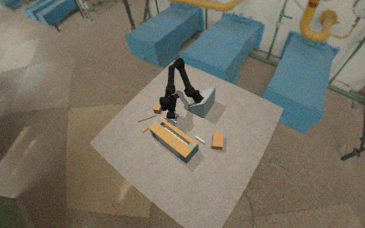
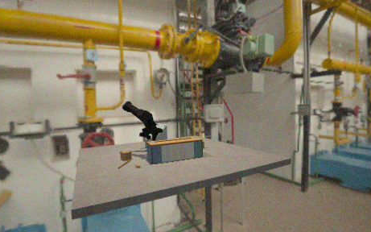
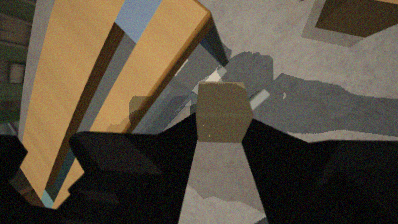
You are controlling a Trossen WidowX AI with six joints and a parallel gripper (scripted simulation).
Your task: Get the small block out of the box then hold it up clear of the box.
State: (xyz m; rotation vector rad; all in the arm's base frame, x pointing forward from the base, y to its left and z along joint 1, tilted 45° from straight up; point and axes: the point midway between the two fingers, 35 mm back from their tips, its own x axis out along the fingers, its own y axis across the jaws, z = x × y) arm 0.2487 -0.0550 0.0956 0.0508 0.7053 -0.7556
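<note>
Between dark fingers, brownish block (image 3: 223, 112).

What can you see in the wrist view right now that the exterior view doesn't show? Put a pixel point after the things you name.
Only the wrist view shows the small brownish block (image 3: 223, 112) clamped between the gripper's fingertips, and the slot in the box's top seen from above.

Only the exterior view shows the yellow pipes (image 2: 59, 26) and the red handwheel (image 2: 97, 139).

Both show the long box (image 2: 175, 151) (image 3: 70, 65) with its orange top.

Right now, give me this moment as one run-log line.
fingers: shut on small block | block: outside the box, off the table | box: upright on table | wrist view: block beside box
</note>
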